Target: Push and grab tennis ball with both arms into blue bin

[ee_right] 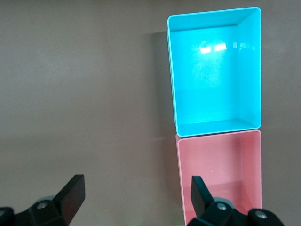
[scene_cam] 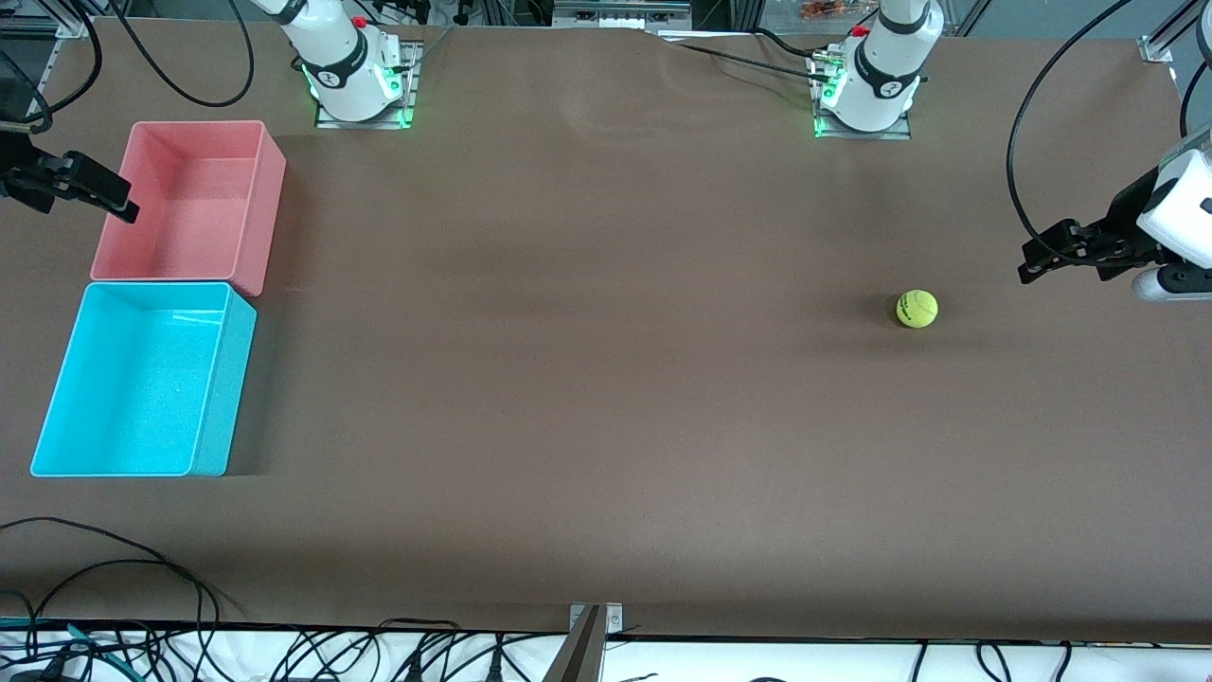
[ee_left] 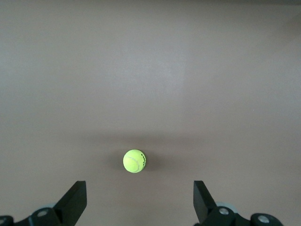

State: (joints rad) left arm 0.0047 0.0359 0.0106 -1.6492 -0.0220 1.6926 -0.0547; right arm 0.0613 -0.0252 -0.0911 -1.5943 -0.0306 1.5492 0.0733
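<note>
The tennis ball [scene_cam: 917, 309] sits at eight o'clock from my wide-open, empty left gripper [scene_cam: 1034, 262], lined up to shove it toward the blue bin [scene_cam: 57, 417], while my right gripper [scene_cam: 121, 204] waits open-jawed by the pink one.

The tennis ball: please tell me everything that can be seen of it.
The tennis ball is small, round, fuzzy and yellow-green, with a faint curved seam and small dark print on one side. It rests alone on the bare brown table, toward the left arm's end, with nothing touching it. The left hand is beside it, open and apart from it. Both bins stand at the right arm's end.
</note>
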